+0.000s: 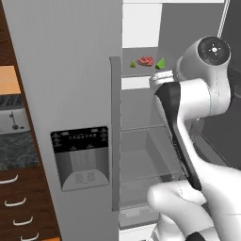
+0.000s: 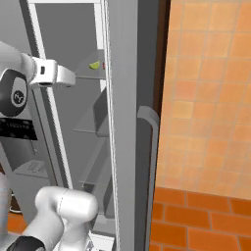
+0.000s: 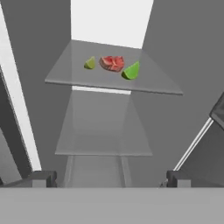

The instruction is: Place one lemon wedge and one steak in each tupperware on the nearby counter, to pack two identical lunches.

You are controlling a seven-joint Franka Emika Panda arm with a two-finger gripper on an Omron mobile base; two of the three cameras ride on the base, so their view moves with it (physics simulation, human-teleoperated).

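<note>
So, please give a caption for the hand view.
Open jaws face a fridge shelf holding a steak between two lemon wedges.

Open refrigerator seen from the right. A white robot arm (image 2: pixel 49 73) reaches from the left edge toward the interior. One green lemon wedge (image 2: pixel 94 64) lies on the upper glass shelf (image 2: pixel 88 73); lower shelves stand beneath it. The grey refrigerator door (image 2: pixel 125 122) carries a curved handle (image 2: pixel 151 147). An orange tiled wall (image 2: pixel 211 98) stands right.

Flat, even rendered light; the fridge's (image 1: pixel 70 94) back panel (image 3: pixel 111 22) glows bright white. Soft, slightly blurry pictures, faint shadows, no glare.
</note>
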